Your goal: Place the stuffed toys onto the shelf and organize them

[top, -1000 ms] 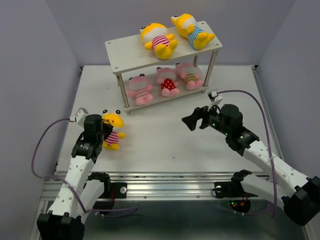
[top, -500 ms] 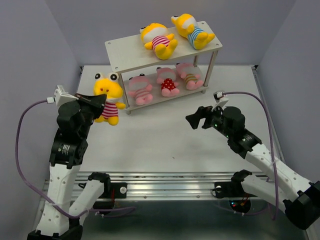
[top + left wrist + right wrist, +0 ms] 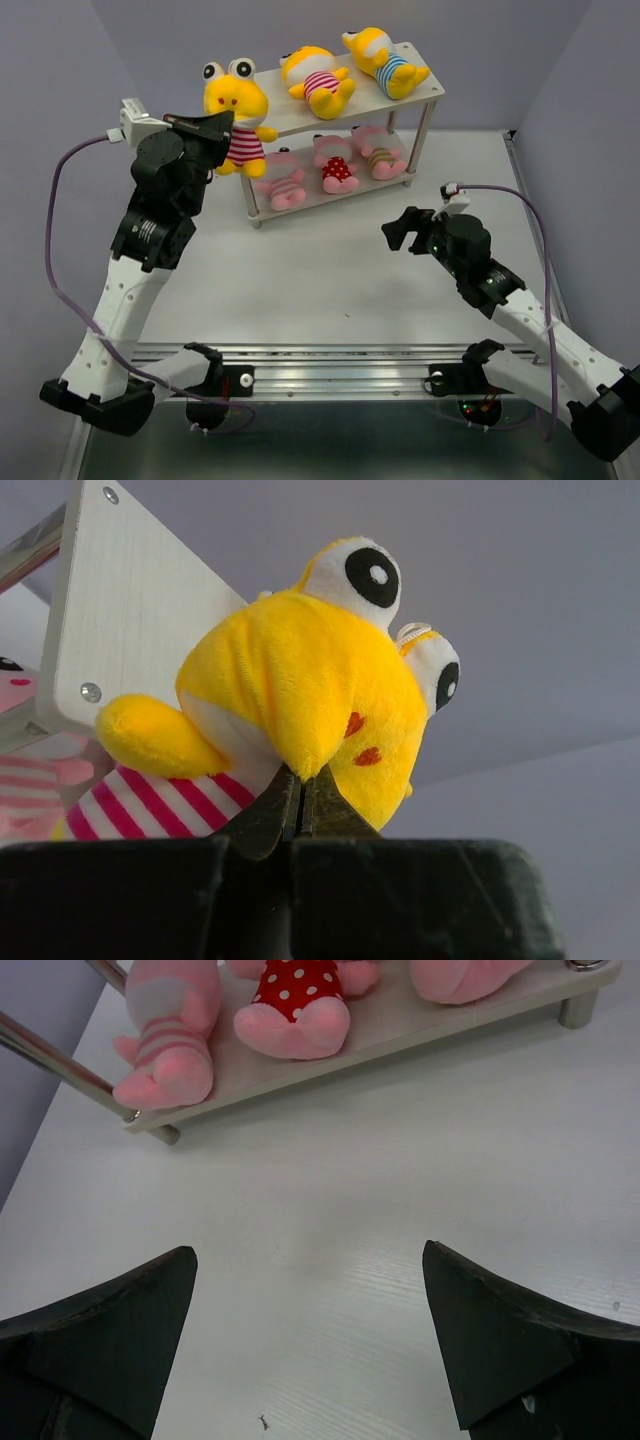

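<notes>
My left gripper is shut on a yellow frog toy in a pink-striped outfit and holds it in the air beside the left end of the shelf's top board. The left wrist view shows the jaws pinching the frog's head by its mouth, with the shelf corner behind it. Two yellow toys lie on the top board. Three pink toys lie on the lower board. My right gripper is open and empty over the table, its fingers wide apart.
The white table ends at a metal rail along the near edge. Grey walls close in the left, back and right sides. In the right wrist view, the lower board with pink toys is just ahead.
My left arm has lifted the yellow frog toy further up, to the height of the shelf's top board. The right gripper has drifted slightly right.
</notes>
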{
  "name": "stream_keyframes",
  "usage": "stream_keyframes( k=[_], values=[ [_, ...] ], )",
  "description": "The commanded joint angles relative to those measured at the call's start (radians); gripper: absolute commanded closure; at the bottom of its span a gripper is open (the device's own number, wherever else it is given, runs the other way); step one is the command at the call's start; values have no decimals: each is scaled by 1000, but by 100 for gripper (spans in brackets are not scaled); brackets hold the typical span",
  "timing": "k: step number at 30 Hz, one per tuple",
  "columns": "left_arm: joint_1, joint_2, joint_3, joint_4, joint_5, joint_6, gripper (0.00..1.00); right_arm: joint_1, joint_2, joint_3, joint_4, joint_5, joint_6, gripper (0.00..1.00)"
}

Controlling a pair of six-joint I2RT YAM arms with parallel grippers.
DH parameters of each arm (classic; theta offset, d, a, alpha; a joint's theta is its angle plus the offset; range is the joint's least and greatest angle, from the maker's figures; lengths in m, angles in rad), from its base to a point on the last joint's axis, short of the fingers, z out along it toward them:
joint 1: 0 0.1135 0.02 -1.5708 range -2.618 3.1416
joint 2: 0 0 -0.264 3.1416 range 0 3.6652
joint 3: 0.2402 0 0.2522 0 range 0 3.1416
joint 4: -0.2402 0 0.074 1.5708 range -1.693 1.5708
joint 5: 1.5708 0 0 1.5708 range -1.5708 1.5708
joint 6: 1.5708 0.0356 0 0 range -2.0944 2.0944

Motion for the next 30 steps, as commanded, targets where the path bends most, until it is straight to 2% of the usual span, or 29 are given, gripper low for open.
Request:
stream_keyframes(
  k=[1, 5, 7, 16, 22, 30],
  values=[
    [-47, 89, 108, 73, -210, -112, 100, 8, -32, 18, 6, 55, 32, 0],
    [-66, 158, 186, 77, -354, -231, 100, 8, -44, 21, -2, 55, 38, 0],
    [-70, 221, 241, 12, -406, -281, 100, 8, -54, 21, -8, 71, 47, 0],
    [-95, 433, 493, -171, -429, -468, 100, 8, -55, 28, -37, 121, 56, 0],
    [-104, 465, 511, -206, -443, -510, 100, 8, -35, 41, -68, 149, 64, 0],
    [-104, 511, 556, -274, -469, -488, 100, 8, -25, 48, -83, 166, 75, 0]
  ],
)
